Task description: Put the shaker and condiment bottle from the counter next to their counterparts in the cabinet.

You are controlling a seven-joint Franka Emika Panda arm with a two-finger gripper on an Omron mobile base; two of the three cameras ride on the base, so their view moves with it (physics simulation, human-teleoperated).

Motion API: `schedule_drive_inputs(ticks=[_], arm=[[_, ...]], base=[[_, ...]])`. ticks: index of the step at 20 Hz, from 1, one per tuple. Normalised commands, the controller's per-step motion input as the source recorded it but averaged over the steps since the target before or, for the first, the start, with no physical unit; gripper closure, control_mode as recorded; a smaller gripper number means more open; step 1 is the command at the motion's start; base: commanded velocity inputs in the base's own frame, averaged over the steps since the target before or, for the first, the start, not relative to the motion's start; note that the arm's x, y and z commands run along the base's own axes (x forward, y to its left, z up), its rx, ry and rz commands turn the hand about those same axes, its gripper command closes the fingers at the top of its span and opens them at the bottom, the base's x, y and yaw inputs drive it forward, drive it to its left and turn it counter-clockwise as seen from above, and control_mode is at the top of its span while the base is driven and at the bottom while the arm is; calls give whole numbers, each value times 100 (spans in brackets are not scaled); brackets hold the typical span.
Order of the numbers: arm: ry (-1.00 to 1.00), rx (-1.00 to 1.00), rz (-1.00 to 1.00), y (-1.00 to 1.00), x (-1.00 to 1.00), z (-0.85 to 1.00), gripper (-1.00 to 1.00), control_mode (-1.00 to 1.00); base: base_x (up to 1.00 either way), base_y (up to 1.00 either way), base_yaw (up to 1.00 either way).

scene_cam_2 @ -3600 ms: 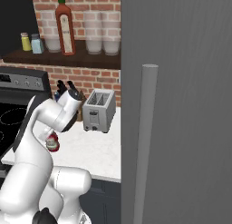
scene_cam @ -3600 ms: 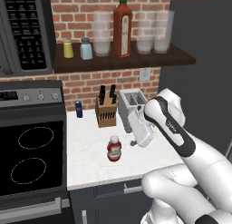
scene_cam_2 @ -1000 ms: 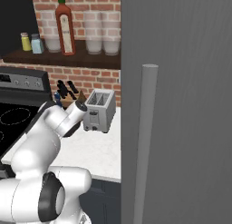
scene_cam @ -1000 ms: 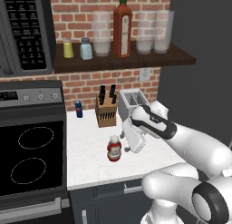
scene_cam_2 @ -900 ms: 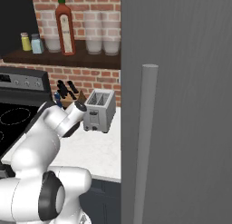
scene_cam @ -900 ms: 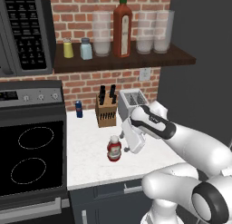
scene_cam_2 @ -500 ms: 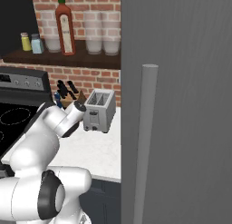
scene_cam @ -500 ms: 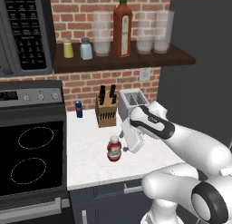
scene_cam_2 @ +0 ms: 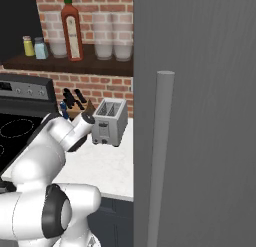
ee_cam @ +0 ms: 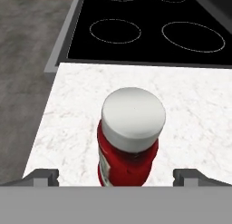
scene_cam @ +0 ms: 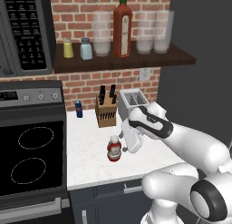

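My end effector is spread wide astride the condiment bottle; closing off-centre could tip it across the surface.

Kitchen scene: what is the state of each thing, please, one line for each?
Red bottle: upright on the counter, capped, not gripped.
Gripper: open, one fingertip on each side of the red bottle.
Blue-grey shaker: upright on the shelf, beside the yellow shaker.
Tall bottle: upright on the shelf.
Toaster: slots empty.
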Motion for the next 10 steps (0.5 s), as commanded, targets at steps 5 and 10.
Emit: schedule_drive_inputs(ticks=[5,10], arm=[[0,0,0,5,0,-14,-100,-100],[0,0,0,0,1,-3,-100,-100]], base=[[0,0,0],[0,0,0]])
